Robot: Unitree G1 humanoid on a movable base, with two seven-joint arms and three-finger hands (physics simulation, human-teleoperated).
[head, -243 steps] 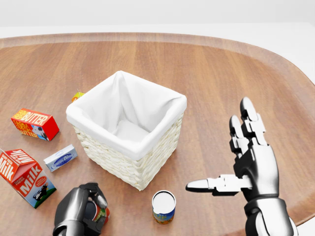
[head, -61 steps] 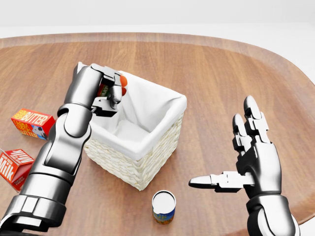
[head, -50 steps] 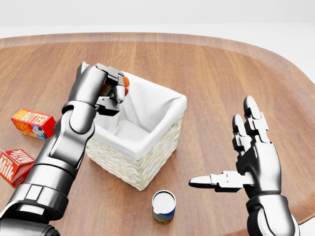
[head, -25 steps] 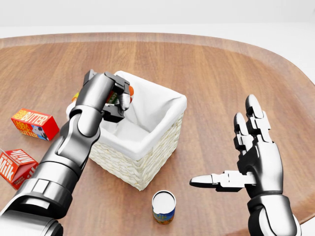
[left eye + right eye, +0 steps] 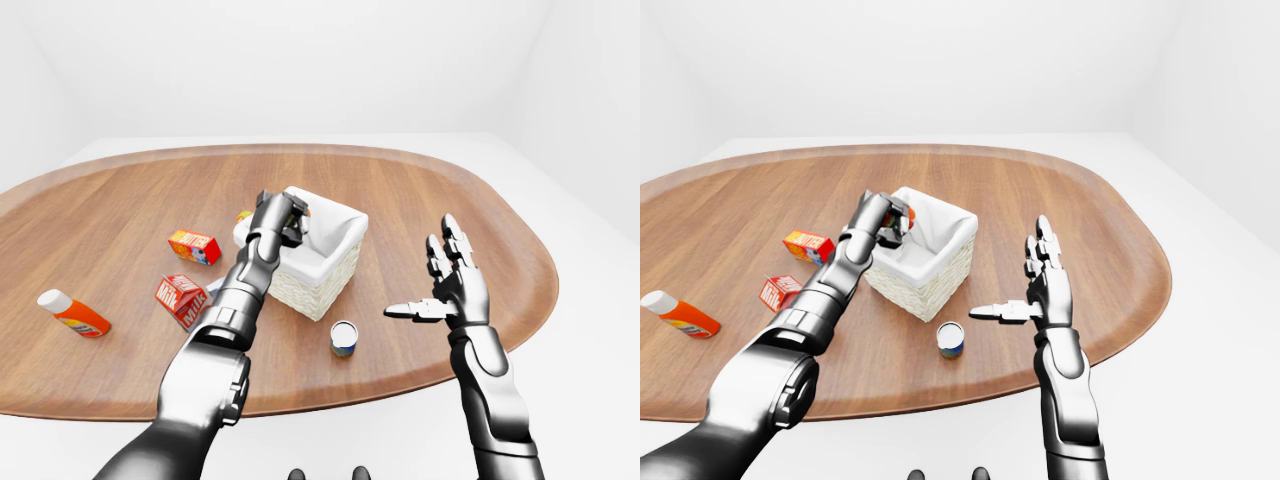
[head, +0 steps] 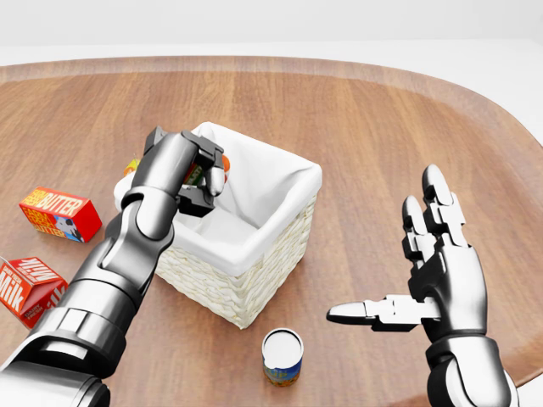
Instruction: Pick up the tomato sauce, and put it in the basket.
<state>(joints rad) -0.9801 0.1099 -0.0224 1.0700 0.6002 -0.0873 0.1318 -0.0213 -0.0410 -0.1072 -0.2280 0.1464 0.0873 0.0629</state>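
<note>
tomato sauce (image 6: pixel 197 174) mostly hidden in left hand (image 6: pixel 191 174)

I stand in a bare simulated test room, not a lived-in home: plain white walls and a white floor surround one oval wooden desk (image 5: pixel 420 200). On it lie staged groceries: a butter box (image 6: pixel 59 214), a milk carton (image 6: pixel 30 288), a tin can (image 6: pixel 282 356), an orange bottle (image 5: pixel 72 312) and a cloth-lined wicker basket (image 6: pixel 254 263). Everything looks cleanly rendered, without clutter.
</note>
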